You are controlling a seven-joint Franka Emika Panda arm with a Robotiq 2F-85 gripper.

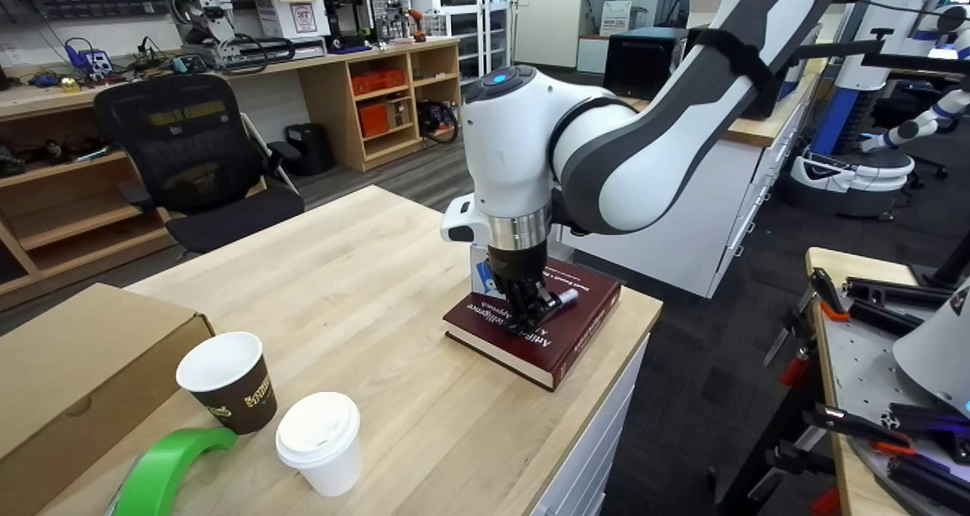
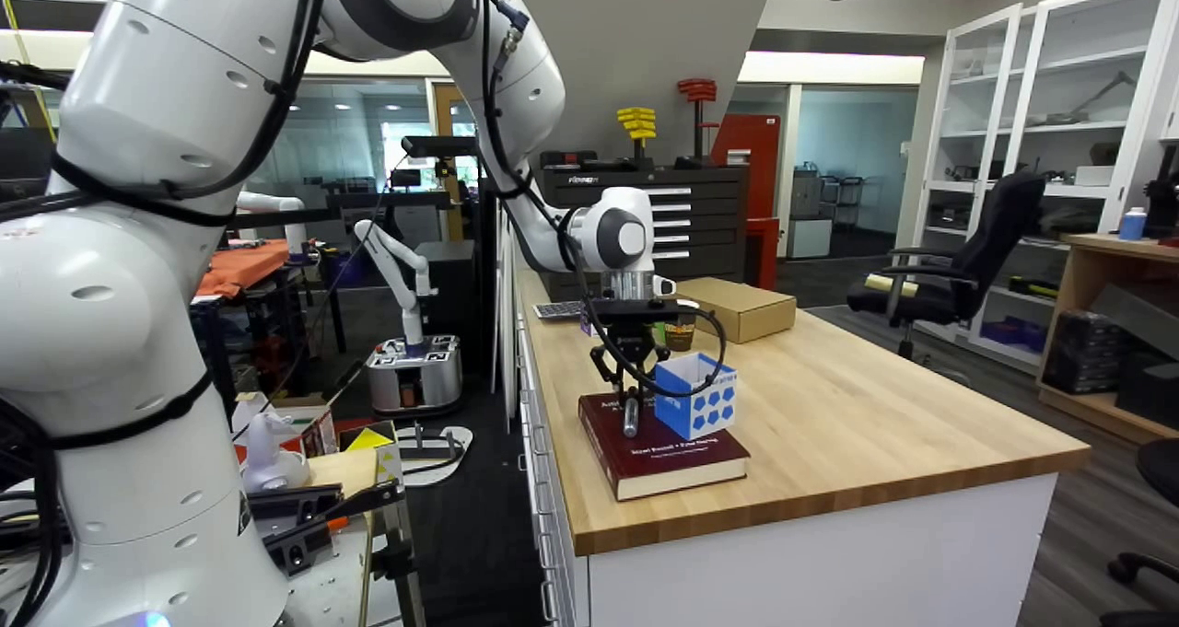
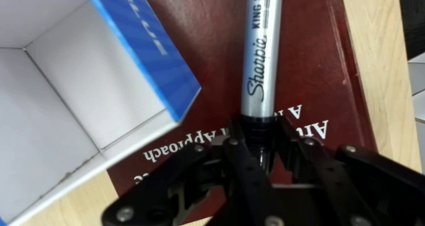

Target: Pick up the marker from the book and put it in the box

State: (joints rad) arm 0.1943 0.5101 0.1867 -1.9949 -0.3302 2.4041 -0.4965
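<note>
The marker point(image 3: 260, 63) is over the book point(image 2: 677, 459), beside the box point(image 2: 707, 412); contact with the book cannot be confirmed. The hand point(image 3: 260, 129) grips its black end. Expect a light, rigid, smooth barrel; end hold may permit pivoting. Mid-barrel should hold steadier.

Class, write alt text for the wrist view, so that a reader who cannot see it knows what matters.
A gripper holds a silver marker, lettered Sharpie, by its black end, with a dark red book beneath. At left is an open blue-and-white box, its white inside showing; pale wooden table shows past the book's edges.
</note>
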